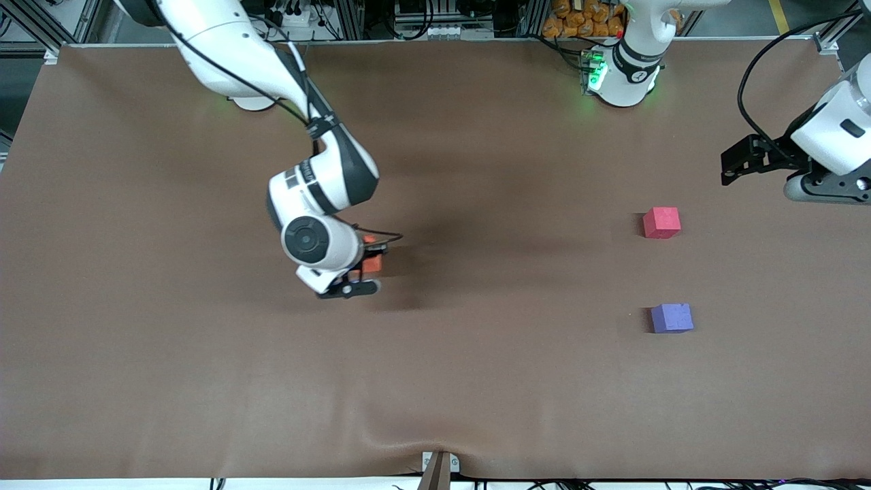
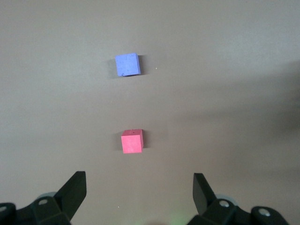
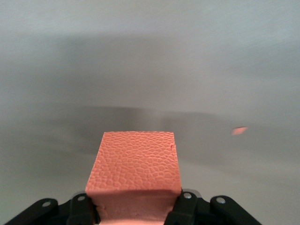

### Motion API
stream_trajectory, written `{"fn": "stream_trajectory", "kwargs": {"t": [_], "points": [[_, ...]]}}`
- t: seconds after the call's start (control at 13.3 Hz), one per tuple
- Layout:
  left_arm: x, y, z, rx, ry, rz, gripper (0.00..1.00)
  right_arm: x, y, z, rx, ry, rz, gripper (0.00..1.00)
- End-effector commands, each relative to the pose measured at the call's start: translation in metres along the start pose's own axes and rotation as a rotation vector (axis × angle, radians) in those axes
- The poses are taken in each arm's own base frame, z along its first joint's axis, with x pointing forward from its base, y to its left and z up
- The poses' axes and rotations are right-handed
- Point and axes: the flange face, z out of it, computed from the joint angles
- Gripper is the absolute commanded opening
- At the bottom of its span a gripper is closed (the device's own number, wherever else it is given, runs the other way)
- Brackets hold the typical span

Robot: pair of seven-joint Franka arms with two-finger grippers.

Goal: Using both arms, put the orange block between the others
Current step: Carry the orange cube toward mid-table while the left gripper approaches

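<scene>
**Inspector A:** Right gripper (image 1: 360, 272), position and state?

**Inspector B:** Centre-left of the front view, low over the brown tabletop (image 1: 476, 381). Its fingers are clamped on the orange block (image 1: 371, 262). In the right wrist view the orange block (image 3: 135, 171) fills the lower middle of the frame, pinched between both black fingers (image 3: 185, 206) — the dimpled top face is plainly visible. The block is clear of the tabletop.

**Inspector A:** Left gripper?

**Inspector B:** Left gripper (image 1: 738, 163) sits at the right edge of the front view, raised over the tabletop at the left arm's end. Fingers spread wide, nothing between them. The left wrist view confirms it: the two fingers (image 2: 72, 192) stand well apart at the bottom of the frame. That arm is moving slowly.

**Inspector A:** The other cubes?

**Inspector B:** Pinkish-red cube (image 1: 661, 222) at right of centre in the front view; purple-blue cube (image 1: 671, 318) directly below it in the frame, nearer the front camera — bare tabletop between them. Both rest flat. The left wrist view shows the pinkish-red cube (image 2: 132, 141) at centre and the purple-blue cube (image 2: 127, 64) above it. Both lie well apart from the orange block.
</scene>
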Motion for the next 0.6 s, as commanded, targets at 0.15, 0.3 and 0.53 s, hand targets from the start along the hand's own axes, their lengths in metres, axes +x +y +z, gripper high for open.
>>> {"fn": "stream_trajectory", "kwargs": {"t": [0.15,0.3,0.53], "points": [[0.018,0.011,0.027,-0.038,-0.045,0.017,1.0,-0.01,-0.039,0.041,0.044,-0.028,0.001,0.45],[0.025,0.023,0.039,-0.04,-0.063,0.018,1.0,-0.013,-0.05,0.064,0.031,-0.025,0.018,0.49],[0.035,0.049,0.055,-0.039,-0.071,0.011,1.0,-0.017,-0.057,0.081,0.018,-0.035,0.02,0.54]]}}
